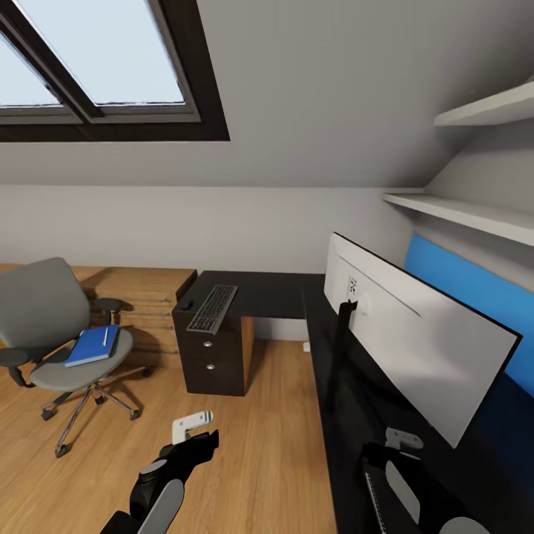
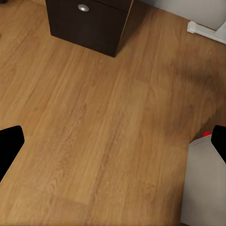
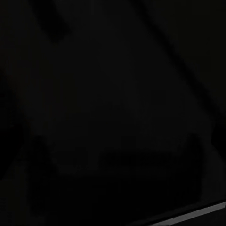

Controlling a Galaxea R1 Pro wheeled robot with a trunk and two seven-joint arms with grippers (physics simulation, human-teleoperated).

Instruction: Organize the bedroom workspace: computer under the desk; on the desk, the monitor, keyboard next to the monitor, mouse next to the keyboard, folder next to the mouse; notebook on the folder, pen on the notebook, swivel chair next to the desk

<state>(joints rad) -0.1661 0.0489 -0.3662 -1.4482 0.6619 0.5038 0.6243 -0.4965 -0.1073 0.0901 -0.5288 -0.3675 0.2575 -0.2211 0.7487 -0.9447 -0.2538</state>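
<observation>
One unlabeled blue folder (image 1: 90, 346) on swivel chair (image 1: 52, 326)

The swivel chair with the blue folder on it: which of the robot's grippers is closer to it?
The left. The left gripper hangs over the wood floor well short of the swivel chair, while the right gripper is across the room's gap, over the black desk by the monitor.

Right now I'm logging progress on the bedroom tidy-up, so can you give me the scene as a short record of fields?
monitor: wide white-backed flat screen, standing on the glossy black L-shaped desk
keyboard: dark-keyed, silver-framed, on the desk above the drawer unit
mouse: small black lump, beside the keyboard
folder: bright blue, flat, on the grey fabric swivel chair, white pen on top
left pincer: open over the wood floor
</observation>
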